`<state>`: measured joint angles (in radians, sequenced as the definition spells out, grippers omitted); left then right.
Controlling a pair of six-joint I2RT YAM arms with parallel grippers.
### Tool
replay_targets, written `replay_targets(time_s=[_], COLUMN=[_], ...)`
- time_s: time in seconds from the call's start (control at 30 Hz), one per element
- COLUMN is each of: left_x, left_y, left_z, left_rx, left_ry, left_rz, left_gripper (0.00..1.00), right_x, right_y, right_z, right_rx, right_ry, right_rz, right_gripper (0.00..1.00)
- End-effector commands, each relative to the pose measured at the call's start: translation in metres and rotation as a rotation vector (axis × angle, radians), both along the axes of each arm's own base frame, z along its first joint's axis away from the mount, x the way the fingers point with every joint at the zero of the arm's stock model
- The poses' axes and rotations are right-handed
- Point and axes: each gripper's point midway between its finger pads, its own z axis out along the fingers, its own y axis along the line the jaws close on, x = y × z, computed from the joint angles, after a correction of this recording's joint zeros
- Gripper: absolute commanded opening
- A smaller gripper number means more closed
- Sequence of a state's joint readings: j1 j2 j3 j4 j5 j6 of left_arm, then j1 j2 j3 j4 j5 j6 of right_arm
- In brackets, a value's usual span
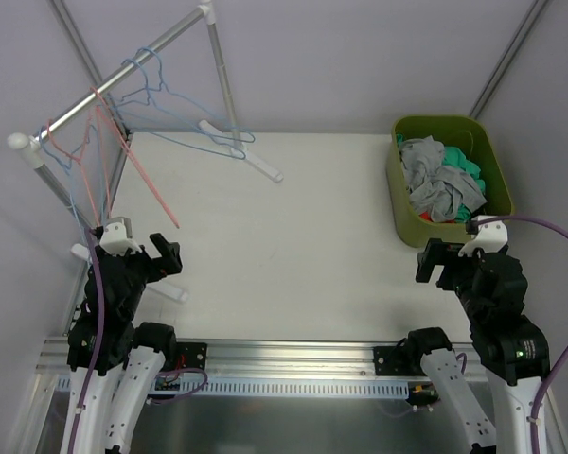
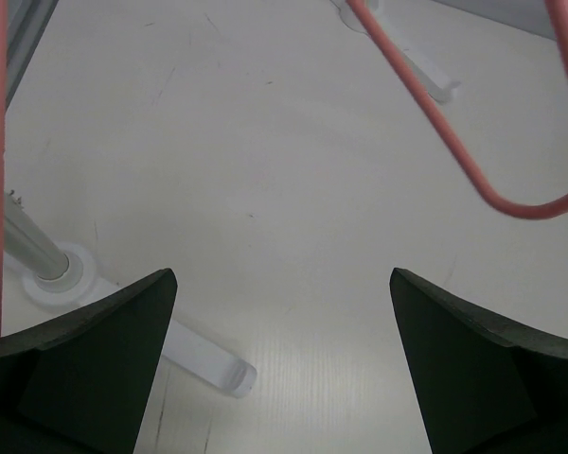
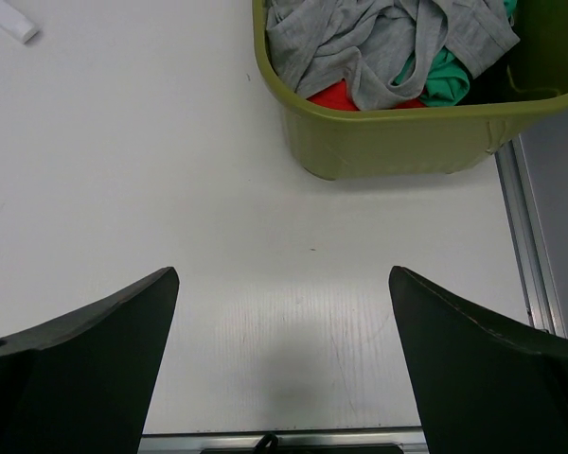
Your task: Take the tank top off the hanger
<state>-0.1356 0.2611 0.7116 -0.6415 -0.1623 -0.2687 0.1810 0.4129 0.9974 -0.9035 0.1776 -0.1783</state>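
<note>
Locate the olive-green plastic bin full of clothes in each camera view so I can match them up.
Top external: the olive-green plastic bin sits at the far right of the white tabletop.
Left wrist: not in view.
Right wrist: the bin is at upper right, cut off by the top edge.
Shared landmark: the white tabletop shows in all three views.

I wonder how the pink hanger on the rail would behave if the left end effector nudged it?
The pink hanger hangs from the rail only by its hook, so it would probably swing freely. Its thin frame looks light and may flex slightly.
</note>
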Motion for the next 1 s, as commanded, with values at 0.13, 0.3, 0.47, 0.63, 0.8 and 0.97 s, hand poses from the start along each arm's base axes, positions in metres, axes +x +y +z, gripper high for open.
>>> replay_targets(time_s=[0.13,0.3,0.47,0.63,0.8,0.97], left_x=[0.001,0.002,0.004,0.004,0.004,0.004], left_y=[-0.016,-0.021,-0.029,-0.038,-0.039,-0.04], left_z=[-0.003,-0.004,-0.008,-0.008,-0.008,-0.007], left_rx=[-0.023,-0.027,-0.027,-0.032,-0.033,-0.034], left_ry=[0.009,0.01,0.025,0.024,0.018,0.013], left_rz=[-0.086,-0.112,-0.162,-0.219,-0.223,-0.229], left_gripper=[0.99,0.99,0.99,0.99,0.99,0.99], right_x=[0.002,-0.001,-0.003,-0.003,-0.003,-0.003], right_y=[-0.004,-0.007,-0.009,-0.009,-0.007,-0.006], right_z=[0.002,0.003,0.002,0.0,0.004,0.003], right_rx=[-0.027,-0.04,-0.05,-0.049,-0.044,-0.041], right_ry=[0.004,-0.003,-0.007,-0.005,-0.014,0.01], right_rz=[-0.011,-0.015,-0.024,-0.019,-0.009,-0.009], right_gripper=[1.0,0.99,0.99,0.99,1.0,0.99])
